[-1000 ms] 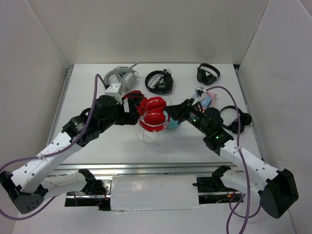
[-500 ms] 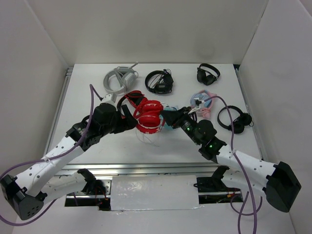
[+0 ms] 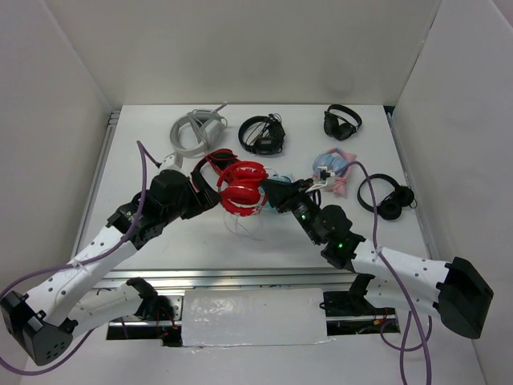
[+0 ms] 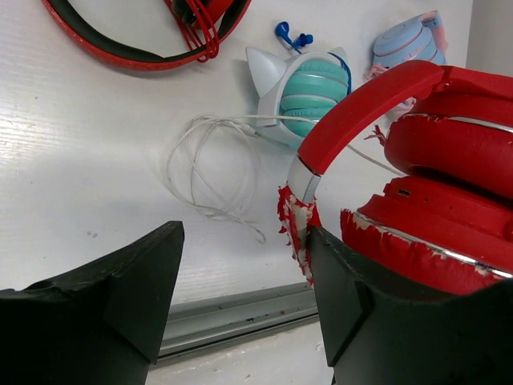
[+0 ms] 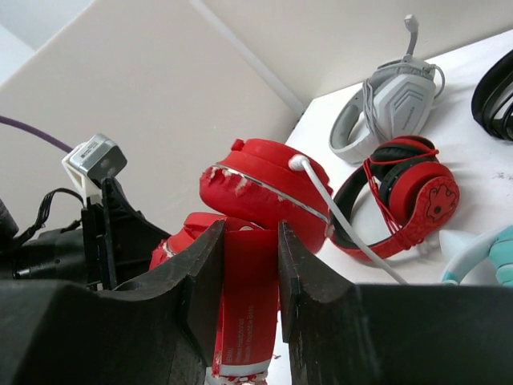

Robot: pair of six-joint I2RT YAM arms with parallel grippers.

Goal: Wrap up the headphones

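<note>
Over table point(image 3: 208, 241) centre: one red headphones point(image 3: 244, 192), two earcups point(image 4: 449, 152); right jaws clamp headband point(image 5: 248, 297) (left jaws wide).

From the top view we cannot make out the fingertips of the left gripper point(image 3: 216, 196), which are hidden behind the headphones point(image 3: 245, 188), and the cable point(image 3: 244, 227) beneath is too thin for us to trace. In the left wrist view the right edge cuts off the earcups, the top edge cuts the red-and-black hoop point(image 4: 112, 50), and the headband hides one side of the teal pair point(image 4: 309, 88). In the right wrist view we lose the headband's lower end at the bottom edge, and the black pair point(image 5: 497, 92) at the right edge.
</note>
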